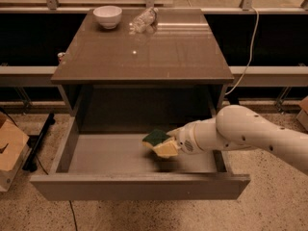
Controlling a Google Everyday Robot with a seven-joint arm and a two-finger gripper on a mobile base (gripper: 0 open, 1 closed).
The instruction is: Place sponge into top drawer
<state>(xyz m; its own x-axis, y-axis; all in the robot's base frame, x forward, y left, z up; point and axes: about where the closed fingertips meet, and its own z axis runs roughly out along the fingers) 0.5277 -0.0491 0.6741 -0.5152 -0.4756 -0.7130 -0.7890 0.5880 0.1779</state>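
Speckled floor, brown cabinet table (pixel 144 57); top drawer (pixel 110 155) stands open below. You see gripper (pixel 169 145) inside drawer, right of centre, fingers opening around sponge (pixel 156 139), green layer up. Sponge pokes left beyond fingertips, over grey drawer floor; contact unclear. White bowl (pixel 107 16), clear plastic bottle (pixel 143 20) well behind fingers on tabletop.

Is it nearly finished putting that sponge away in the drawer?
Nearly. Done: the top drawer stands pulled open, and the sponge is being released by the gripper at the end of the white arm. In hand: the sponge hangs inside the drawer's outline, seemingly just above its grey floor, right of centre. Left: letting go fully so it lies inside.
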